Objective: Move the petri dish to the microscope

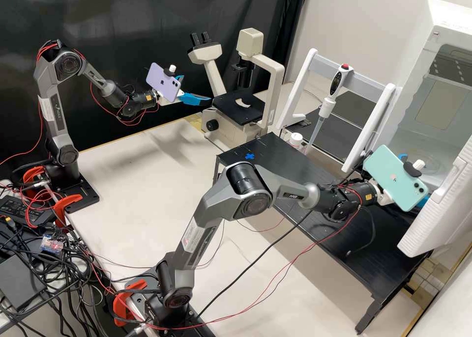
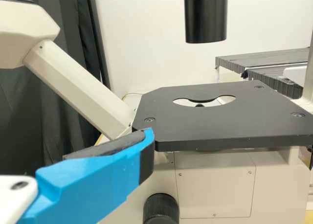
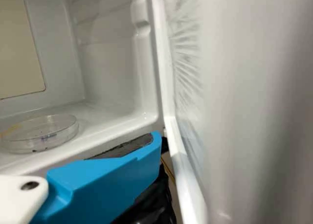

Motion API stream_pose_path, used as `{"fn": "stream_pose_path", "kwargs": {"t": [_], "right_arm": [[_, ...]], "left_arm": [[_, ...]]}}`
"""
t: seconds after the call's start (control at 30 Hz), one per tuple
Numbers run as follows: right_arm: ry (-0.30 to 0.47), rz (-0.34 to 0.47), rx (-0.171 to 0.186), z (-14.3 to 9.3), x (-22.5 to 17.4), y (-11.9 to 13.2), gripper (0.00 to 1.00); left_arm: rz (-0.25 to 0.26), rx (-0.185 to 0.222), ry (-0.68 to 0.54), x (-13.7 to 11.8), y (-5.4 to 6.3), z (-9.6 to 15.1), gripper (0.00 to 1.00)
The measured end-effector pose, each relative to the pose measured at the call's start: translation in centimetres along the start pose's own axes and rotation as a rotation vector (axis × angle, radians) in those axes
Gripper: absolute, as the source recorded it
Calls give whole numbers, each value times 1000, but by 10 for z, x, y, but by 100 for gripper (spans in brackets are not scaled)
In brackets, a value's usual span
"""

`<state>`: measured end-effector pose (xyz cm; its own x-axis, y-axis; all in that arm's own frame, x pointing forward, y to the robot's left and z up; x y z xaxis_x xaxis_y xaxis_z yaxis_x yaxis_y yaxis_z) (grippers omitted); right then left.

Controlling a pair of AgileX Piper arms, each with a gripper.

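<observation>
Right fingers (image 3: pixel 105 182), apart, stand by the incubator (image 3: pixel 112 62); the petri dish (image 3: pixel 41 134) lies inside, near its front edge (image 3: pixel 115 131). Enter level, clear of the door (image 3: pixel 244 97), then close lightly around the dish. Left fingers (image 1: pixel 196 99), apart, hang beside the microscope (image 1: pixel 233 109).

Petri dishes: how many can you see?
1: a petri dish, on the floor inside the white cabinet, in the right wrist view. Others may be hidden farther inside.
</observation>
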<state>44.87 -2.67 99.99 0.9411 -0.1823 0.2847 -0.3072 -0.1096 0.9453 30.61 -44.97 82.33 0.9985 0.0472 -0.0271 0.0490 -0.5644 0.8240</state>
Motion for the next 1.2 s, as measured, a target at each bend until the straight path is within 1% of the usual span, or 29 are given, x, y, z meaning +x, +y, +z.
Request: {"fn": "stream_pose_path", "kwargs": {"t": [0.03,0.1,0.17,0.23,0.3,0.4,0.47,0.63,0.7,0.73,0.97,1.0,1.1,1.2], "right_arm": [[-4,-10,0,2,3,-3,100],[25,-28,-4,-7,14,-4,100],[34,-48,9,-11,20,-8,100],[52,-63,9,-17,27,-11,100],[67,-70,4,-22,34,-11,100],[87,-87,-17,-31,48,-17,100],[90,-89,-20,-33,55,-19,100],[65,-103,-53,-30,72,-28,100],[48,-106,-68,-26,79,-31,100],[37,-112,-82,-22,82,-34,100],[23,-139,-130,-9,93,-46,100],[25,-144,-145,-8,95,-48,100],[29,-150,-172,-5,97,-52,100],[30,-155,-173,-1,99,-56,100]], "left_arm": [[0,0,0,0,0,0,100],[0,0,0,0,0,0,100],[0,0,0,0,0,0,100],[0,0,0,0,0,0,100],[0,0,0,0,0,0,100],[0,0,0,0,0,0,100],[0,0,0,0,0,0,100],[0,0,0,0,0,0,100],[0,0,0,0,0,0,100],[0,0,0,0,0,0,100],[0,0,0,0,0,0,100],[0,0,0,0,0,0,100],[0,0,0,0,0,0,100],[0,0,0,0,0,0,100]]}}
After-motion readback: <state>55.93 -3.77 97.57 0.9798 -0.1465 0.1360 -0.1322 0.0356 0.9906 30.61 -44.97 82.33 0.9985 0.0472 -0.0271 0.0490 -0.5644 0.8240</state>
